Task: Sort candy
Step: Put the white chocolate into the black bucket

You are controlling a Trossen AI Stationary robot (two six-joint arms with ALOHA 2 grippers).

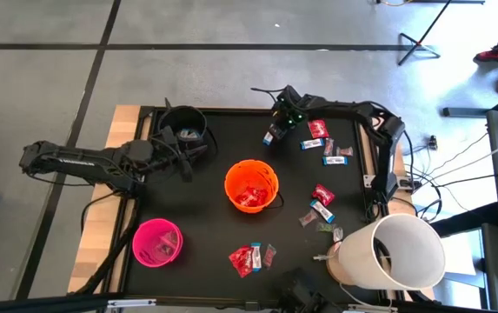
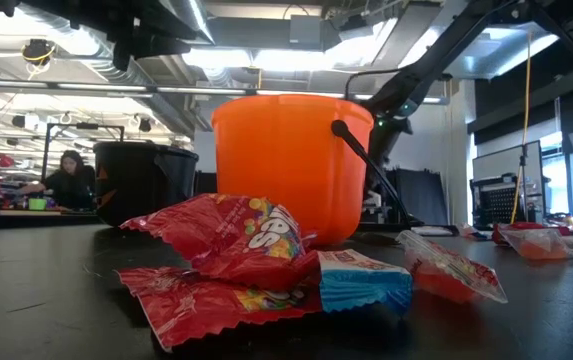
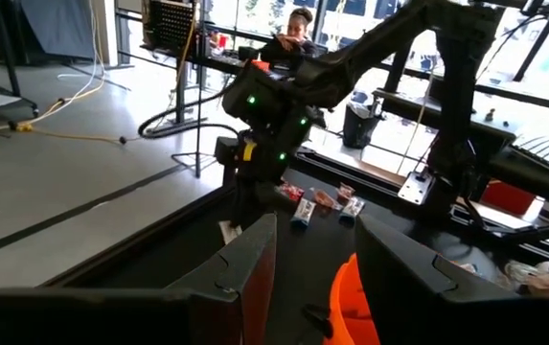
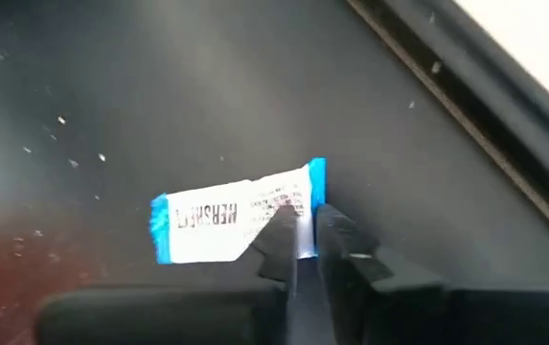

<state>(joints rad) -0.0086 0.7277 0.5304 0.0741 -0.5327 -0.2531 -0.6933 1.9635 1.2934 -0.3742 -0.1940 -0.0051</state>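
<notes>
1. Table point(image 1: 231, 248) from above: a black mat with a raised rim all round. The middle strip between the buckets is bare and has room to move in. Three small buckets stand on it: one orange bucket point(image 1: 251, 185) in the middle, one pink bucket point(image 1: 157, 242) near the front left, one black bucket point(image 1: 183, 123) at the back left. A big white tub point(image 1: 394, 252) sits at the front right corner. Candy point(image 1: 320, 204) lies loose in three bunches, all on the right half and the front. The right gripper point(image 1: 272, 135) is down near the back edge on a blue-and-white bar point(image 1: 268, 138). The left gripper point(image 1: 198, 150) waits just beside the black bucket.

2. Low view: two red packets point(image 2: 231, 240) and one blue-ended bar lie piled at the front, before the orange bucket. More candy lies off to the right.

3. Left wrist view: the left gripper's two fingers point(image 3: 245, 273) stand partly apart and hold nothing. The other arm reaches down by the rim.

4. Right wrist view: the right gripper's fingers point(image 4: 336, 244) are pinched narrow on one end of the blue-and-white bar, which lies flat on bare mat, near the rim.
</notes>
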